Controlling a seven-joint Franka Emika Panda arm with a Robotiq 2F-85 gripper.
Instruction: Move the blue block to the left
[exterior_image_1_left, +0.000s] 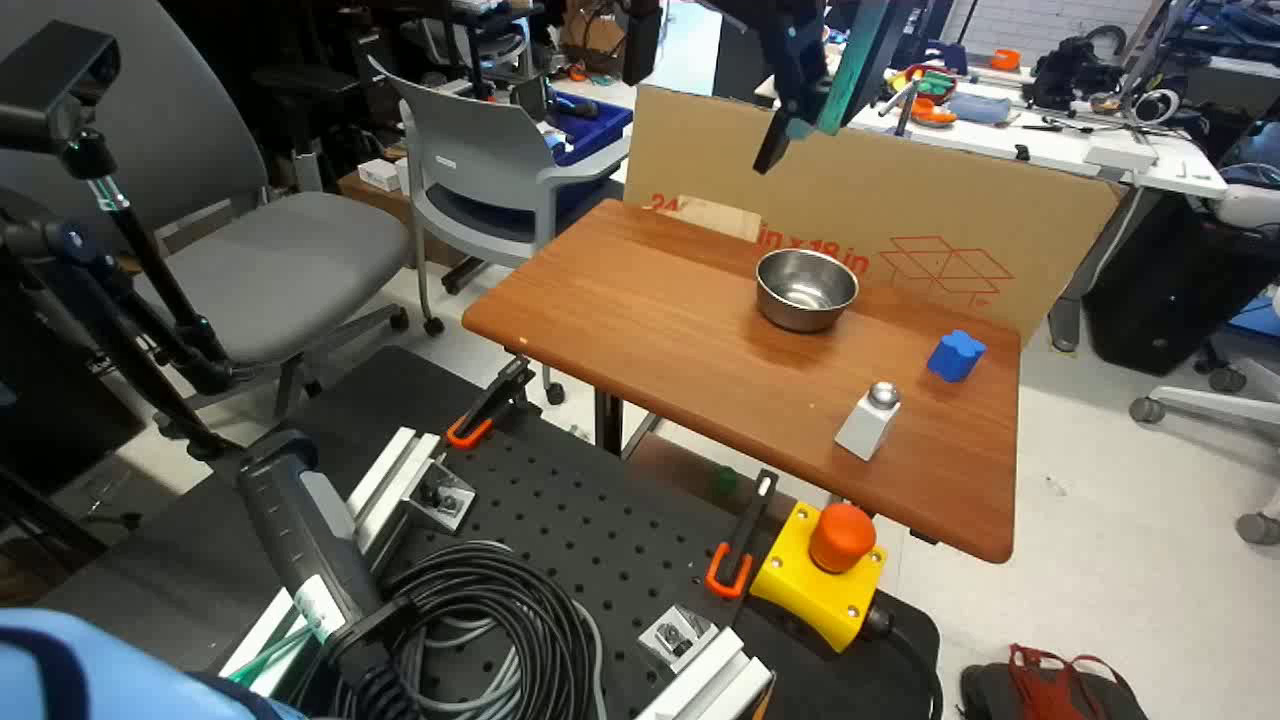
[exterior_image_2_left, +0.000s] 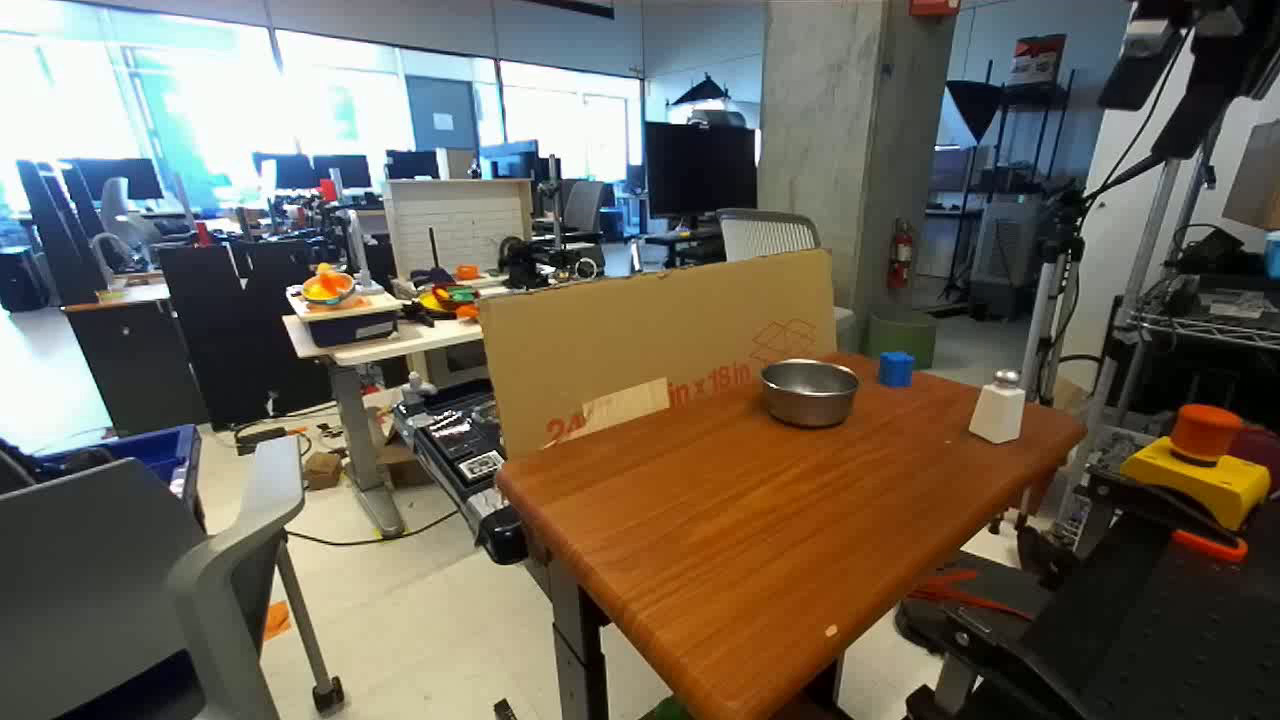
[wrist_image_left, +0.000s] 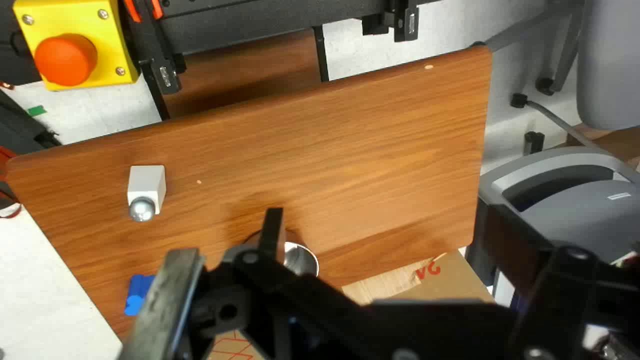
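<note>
The blue block is small and bright blue with a lobed top. It stands on the brown table near the cardboard edge, and it also shows in an exterior view. In the wrist view the blue block is at the lower left, partly hidden by a gripper part. My gripper is high above the table toward its pegboard side, well away from the block. In the wrist view the gripper has its fingers wide apart with nothing between them.
A metal bowl stands on the table near the blue block. A small white bottle with a silver cap stands closer to the pegboard side. A cardboard sheet stands along the table's far edge. A yellow box with a red button sits beside the table.
</note>
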